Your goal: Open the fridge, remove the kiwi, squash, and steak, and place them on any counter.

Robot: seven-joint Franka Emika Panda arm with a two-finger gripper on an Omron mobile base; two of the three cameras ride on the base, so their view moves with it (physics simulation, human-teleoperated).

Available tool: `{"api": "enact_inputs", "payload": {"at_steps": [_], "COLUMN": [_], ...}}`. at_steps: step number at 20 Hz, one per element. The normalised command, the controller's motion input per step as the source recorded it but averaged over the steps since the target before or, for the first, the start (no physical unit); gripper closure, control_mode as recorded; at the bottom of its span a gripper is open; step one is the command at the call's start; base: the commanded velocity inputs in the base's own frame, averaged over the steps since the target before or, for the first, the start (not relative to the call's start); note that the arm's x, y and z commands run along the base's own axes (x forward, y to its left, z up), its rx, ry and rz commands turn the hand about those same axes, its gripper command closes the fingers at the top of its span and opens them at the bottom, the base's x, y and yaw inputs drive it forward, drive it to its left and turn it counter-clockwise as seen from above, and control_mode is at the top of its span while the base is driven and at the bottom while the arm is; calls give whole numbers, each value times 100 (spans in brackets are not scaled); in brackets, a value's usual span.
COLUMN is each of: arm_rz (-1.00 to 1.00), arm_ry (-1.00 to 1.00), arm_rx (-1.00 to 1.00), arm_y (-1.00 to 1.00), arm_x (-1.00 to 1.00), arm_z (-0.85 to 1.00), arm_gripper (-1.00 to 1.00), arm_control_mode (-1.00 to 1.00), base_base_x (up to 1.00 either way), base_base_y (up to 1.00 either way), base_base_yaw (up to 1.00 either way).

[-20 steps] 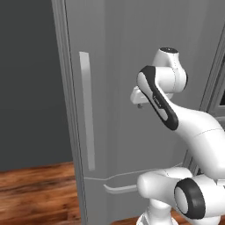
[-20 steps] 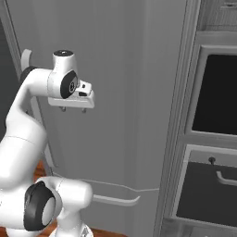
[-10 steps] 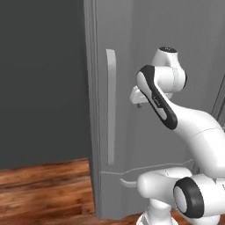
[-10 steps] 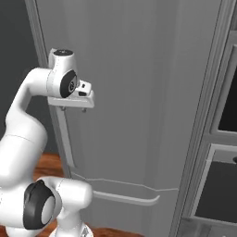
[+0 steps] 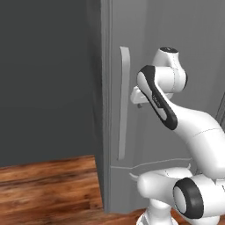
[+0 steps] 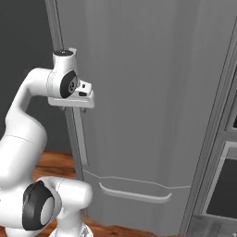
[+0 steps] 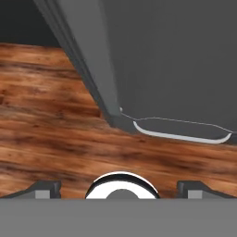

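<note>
Fridge [image 5: 176, 44] stands shut ahead — smooth light-grey door, long vertical bar handle [image 5: 123, 103], curved drawer pull [image 6: 134, 194] low down; gripper [image 6: 77, 106] hangs beside the handle, jaws spread wide, holding nothing

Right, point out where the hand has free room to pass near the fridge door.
Free: the flat door of the fridge right of the bar handle, above the drawer pull. Tight: beside the handle, where the open gripper hangs.
</note>
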Motion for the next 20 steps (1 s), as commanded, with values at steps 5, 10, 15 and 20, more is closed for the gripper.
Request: {"api": "enact_inputs", "payload": {"at_steps": [5,10,15,20], "arm_rz": [0,0,0,0], "arm_ry": [0,0,0,0], "arm_rx": [0,0,0,0], "arm_y": [0,0,0,0], "arm_x": [0,0,0,0], "arm_z": [0,0,0,0], "arm_gripper": [-100,-100,-100,-100], "arm_control_mode": [100,100,100,100], "base_base_x": [-24,-21,-31,-40], "base_base_y": [56,34,0,-3], "base_base_yaw": [0,0,0,0]}}
